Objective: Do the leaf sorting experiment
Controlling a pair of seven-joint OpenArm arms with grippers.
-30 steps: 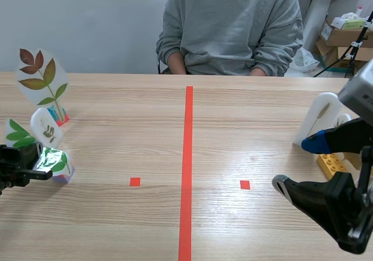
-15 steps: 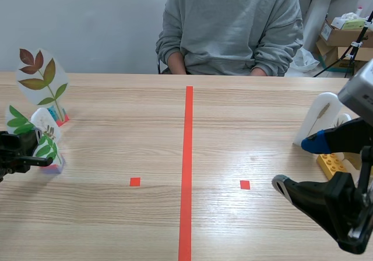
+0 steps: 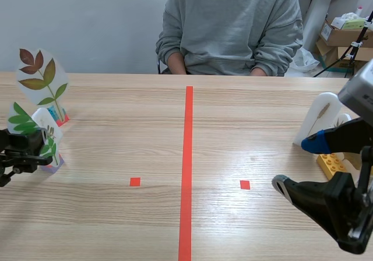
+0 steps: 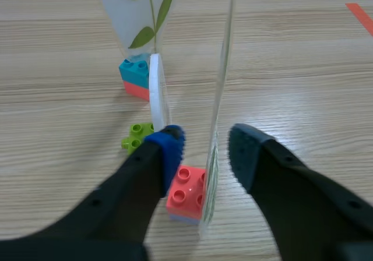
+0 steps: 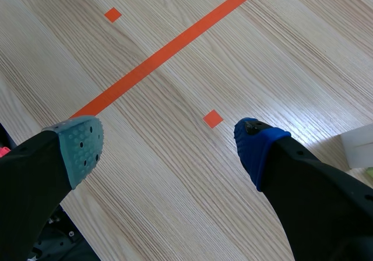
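- Left end effector: at the near left edge of the surface, low over it. Fingers spread and straddling the green leaf card; in the left wrist view a narrow gap shows on each side of the card, so nothing is gripped.
- Green leaf card: clear laminated sheet, upright, seen edge-on in the left wrist view between the blue pad and the dark pad. Its foot sits in the red brick.
- Red brick: studded, resting on the surface, just under the left end effector.
- Small white card: upright, edge-on, just beside the blue-padded finger and ahead of it; a green brick lies at its foot.
- Tall leaf card: brown and green leaves on a stem, upright in a blue-over-red brick, farther back than the other two cards.
- Right end effector: at the near right, above the surface. Fingers wide apart and holding nothing; only bare wood, a tape square and the tape line lie beneath them.
- White arched card: upright at the right edge, beyond the right end effector; a yellow brick lies near it.
- Person: grey sweatshirt, seated across the surface.
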